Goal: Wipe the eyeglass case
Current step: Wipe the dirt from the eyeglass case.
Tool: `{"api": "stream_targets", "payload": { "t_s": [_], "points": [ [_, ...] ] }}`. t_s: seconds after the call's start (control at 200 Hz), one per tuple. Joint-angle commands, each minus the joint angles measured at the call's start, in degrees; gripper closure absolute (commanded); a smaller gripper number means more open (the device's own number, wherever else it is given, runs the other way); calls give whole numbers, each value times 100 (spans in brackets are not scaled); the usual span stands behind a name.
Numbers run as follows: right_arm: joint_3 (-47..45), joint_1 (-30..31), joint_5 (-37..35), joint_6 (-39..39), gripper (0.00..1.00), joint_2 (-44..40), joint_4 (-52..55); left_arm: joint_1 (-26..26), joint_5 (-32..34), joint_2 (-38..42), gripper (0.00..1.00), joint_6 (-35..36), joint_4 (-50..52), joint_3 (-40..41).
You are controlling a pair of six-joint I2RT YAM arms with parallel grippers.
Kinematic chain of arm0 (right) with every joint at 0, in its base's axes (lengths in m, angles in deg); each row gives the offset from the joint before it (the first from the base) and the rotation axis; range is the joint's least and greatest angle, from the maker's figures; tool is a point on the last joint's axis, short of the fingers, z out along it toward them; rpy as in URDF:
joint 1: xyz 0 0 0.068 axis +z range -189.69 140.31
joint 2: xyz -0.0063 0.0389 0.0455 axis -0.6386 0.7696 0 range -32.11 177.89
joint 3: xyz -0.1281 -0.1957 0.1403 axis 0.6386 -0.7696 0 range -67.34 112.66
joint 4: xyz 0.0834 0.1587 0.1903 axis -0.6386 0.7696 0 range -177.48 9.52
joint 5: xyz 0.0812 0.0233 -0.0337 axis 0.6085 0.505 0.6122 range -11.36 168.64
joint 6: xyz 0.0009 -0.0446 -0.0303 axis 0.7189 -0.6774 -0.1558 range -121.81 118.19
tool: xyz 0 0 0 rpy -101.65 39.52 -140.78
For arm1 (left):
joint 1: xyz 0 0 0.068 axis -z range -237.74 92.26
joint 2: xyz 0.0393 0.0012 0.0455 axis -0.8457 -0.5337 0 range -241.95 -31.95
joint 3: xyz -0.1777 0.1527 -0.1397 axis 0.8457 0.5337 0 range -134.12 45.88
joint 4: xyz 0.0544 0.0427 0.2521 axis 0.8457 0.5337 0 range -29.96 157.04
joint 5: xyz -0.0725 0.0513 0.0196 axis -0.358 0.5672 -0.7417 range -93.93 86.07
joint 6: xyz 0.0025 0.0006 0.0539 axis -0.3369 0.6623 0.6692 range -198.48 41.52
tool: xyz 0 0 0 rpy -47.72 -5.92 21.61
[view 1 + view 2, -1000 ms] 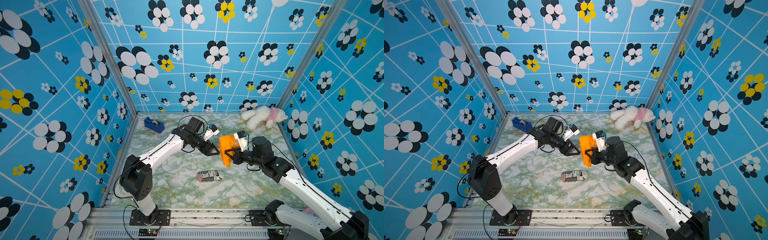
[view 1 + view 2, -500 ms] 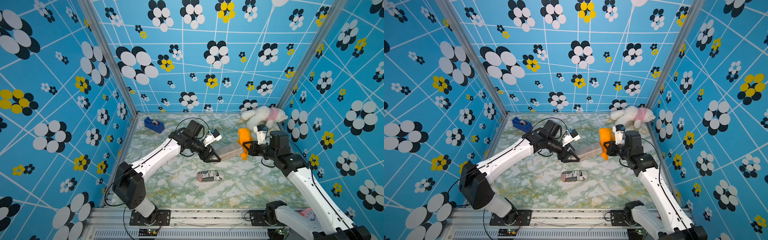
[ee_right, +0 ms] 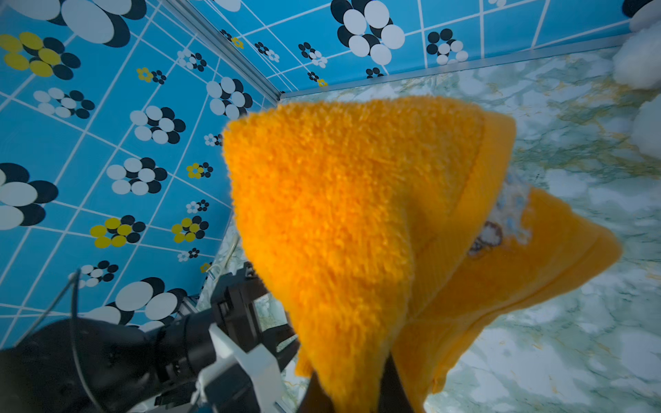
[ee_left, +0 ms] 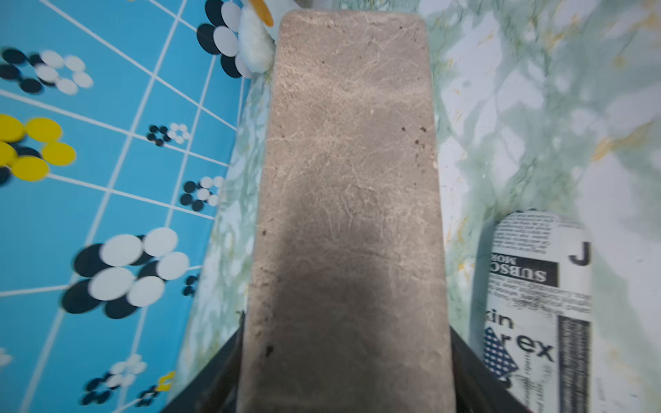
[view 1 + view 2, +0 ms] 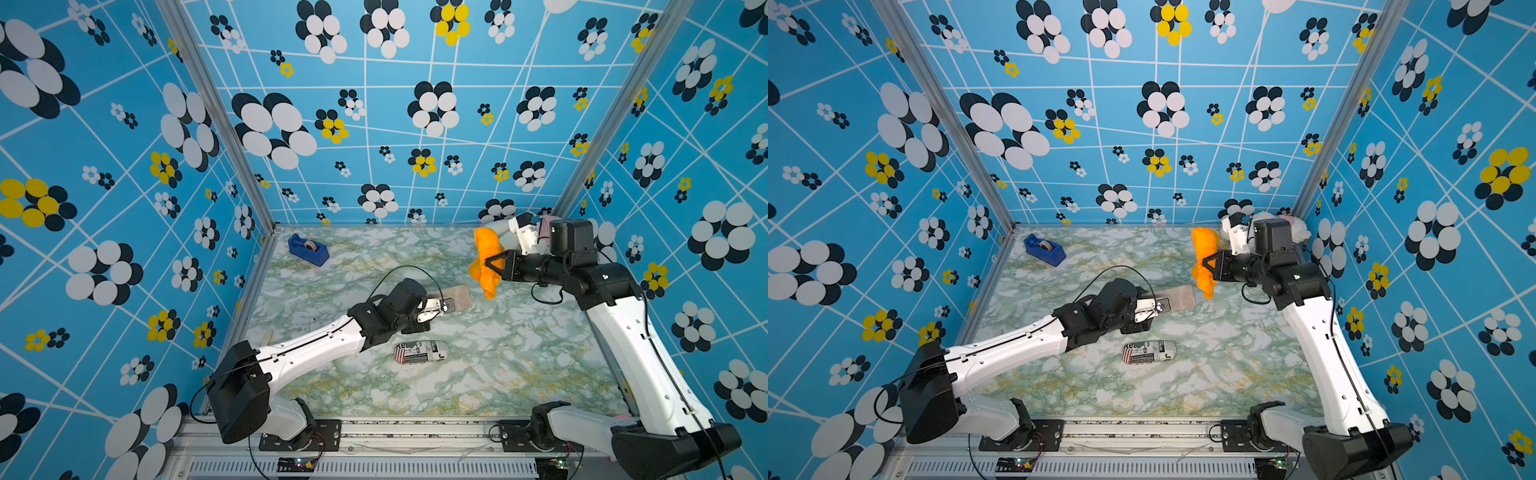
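**Case in one gripper, cloth in the other**

The left gripper [image 5: 437, 309] has its jaws clamped on the near end of the eyeglass case [image 5: 456, 296], a flat, taupe, scuffed sleeve. In the left wrist view a dark finger [image 4: 472, 375] presses against each long edge. The case sticks out from the jaws over the middle of the marble table [image 5: 498, 374]. I cannot tell whether its far end rests on the surface.

The right gripper [image 5: 491, 266] is pinched tight on an orange cloth [image 5: 485, 245], which droops in folds from the fingertips. Its lower tip hangs just beside the far end of the case, and I cannot make out any contact.

A newsprint-patterned roll [image 5: 419, 352] lies on the table near the left arm. A blue tape dispenser [image 5: 308, 249] sits at the back corner on the left. A white plush toy [image 5: 1296, 227] is tucked behind the right arm.
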Motion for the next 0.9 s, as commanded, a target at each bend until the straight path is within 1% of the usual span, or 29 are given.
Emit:
{"api": "stream_targets", "payload": {
  "t_s": [0.0,0.035,0.075,0.09,0.185,0.265,0.365,0.475,0.57,0.665,0.695,0.73,0.83,0.895],
  "points": [
    [379,7,835,226,100,482,425,182,1462,-220,91,2191,-2635,382],
    [481,38,939,237,100,653,457,222,1577,-349,91,2580,-3264,512],
    [585,99,1016,182,100,872,565,253,1665,-511,99,3012,-3940,617],
    [782,130,1024,149,100,953,623,259,1677,-579,100,3163,-4160,646],
    [1283,398,965,-133,100,1471,1029,295,1730,-963,100,3845,-5327,708],
    [1646,638,910,-326,100,1891,1311,305,1778,-1219,100,4089,-5794,616],
    [1701,786,828,-373,100,2267,1315,312,1814,-1323,98,4062,-5867,529],
    [1326,777,533,-400,100,2420,1014,314,1799,-1243,99,3867,-5719,537],
    [1119,684,468,-549,100,2572,1081,307,1829,-1140,99,3792,-5691,591],
    [689,356,348,-564,100,2433,942,305,1814,-1029,99,3823,-5737,691],
    [423,223,296,-567,100,2362,922,305,1806,-1004,99,3854,-5771,719],
    [276,72,125,-597,100,2260,952,305,1812,-994,99,3905,-5817,750],
    [150,-32,-284,-698,100,2078,1108,279,1782,-1024,99,4113,-6187,836],
    [187,-28,-146,-696,100,2058,1161,254,1726,-1060,100,4166,-6231,832]
  ]
}}
